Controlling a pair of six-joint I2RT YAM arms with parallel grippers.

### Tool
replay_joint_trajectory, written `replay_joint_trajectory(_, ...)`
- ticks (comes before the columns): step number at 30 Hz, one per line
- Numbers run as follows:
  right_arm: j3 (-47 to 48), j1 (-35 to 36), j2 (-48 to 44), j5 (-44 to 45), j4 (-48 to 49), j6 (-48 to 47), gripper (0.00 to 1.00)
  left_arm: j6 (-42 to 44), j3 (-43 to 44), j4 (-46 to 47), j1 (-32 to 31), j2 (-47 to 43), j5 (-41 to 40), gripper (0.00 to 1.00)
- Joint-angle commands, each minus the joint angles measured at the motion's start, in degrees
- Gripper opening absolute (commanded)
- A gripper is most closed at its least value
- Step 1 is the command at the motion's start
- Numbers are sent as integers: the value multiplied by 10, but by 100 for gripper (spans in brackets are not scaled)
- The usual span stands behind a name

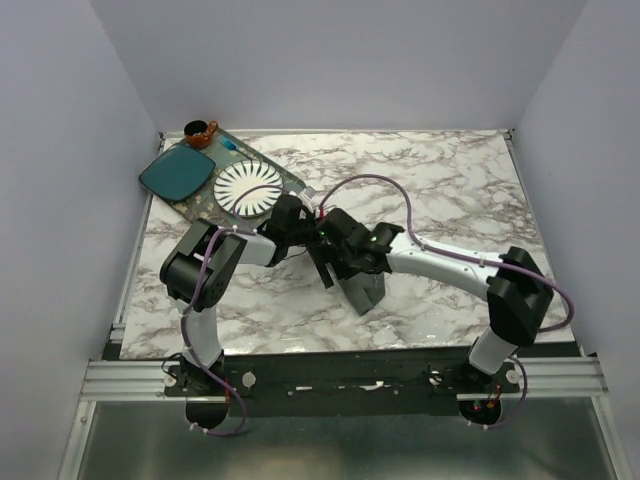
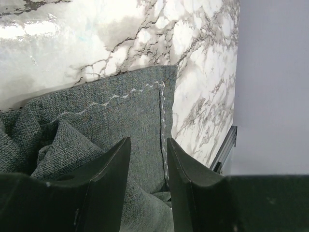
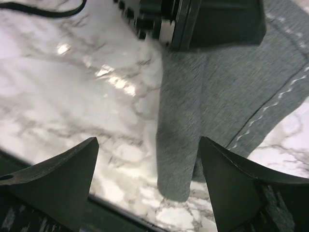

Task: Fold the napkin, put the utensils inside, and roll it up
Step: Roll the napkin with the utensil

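Note:
The dark grey napkin lies bunched and partly rolled on the marble table, just under both wrists. In the left wrist view its stitched hem runs ahead of my left gripper. That gripper's fingers stand half apart, with a raised fold of the cloth squeezed between them. In the right wrist view a rolled end of the napkin points toward the table's near edge. My right gripper is wide open around this end and touches nothing. The utensils show in no view.
A white ribbed plate, a teal square plate and a small brown cup sit on a mat at the far left corner. A purple cable arcs over the table's middle. The metal rail of the near edge is close by.

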Motion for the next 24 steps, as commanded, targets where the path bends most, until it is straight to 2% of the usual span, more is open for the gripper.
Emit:
replay_joint_trajectory(1, 46, 31, 81, 194, -86, 19, 89, 5, -25, -46, 6, 37, -25, 46)
replay_joint_trajectory(6, 32, 51, 109, 197, -43, 20, 83, 3, -22, -52, 9, 37, -23, 46)
replay_joint_trajectory(16, -40, 38, 122, 162, 45, 36, 73, 3, -17, -64, 15, 26, -16, 47)
replay_joint_trajectory(19, -77, 17, 108, 129, 82, 34, 61, 2, -16, -66, 15, 20, -12, 47)
replay_joint_trajectory(20, -83, 12, 105, 120, 90, 32, 53, 3, -15, -66, 16, 19, -8, 47)
replay_joint_trajectory(24, -113, -11, 76, 82, 112, 27, 42, 12, -4, -82, 17, 5, -7, 48)
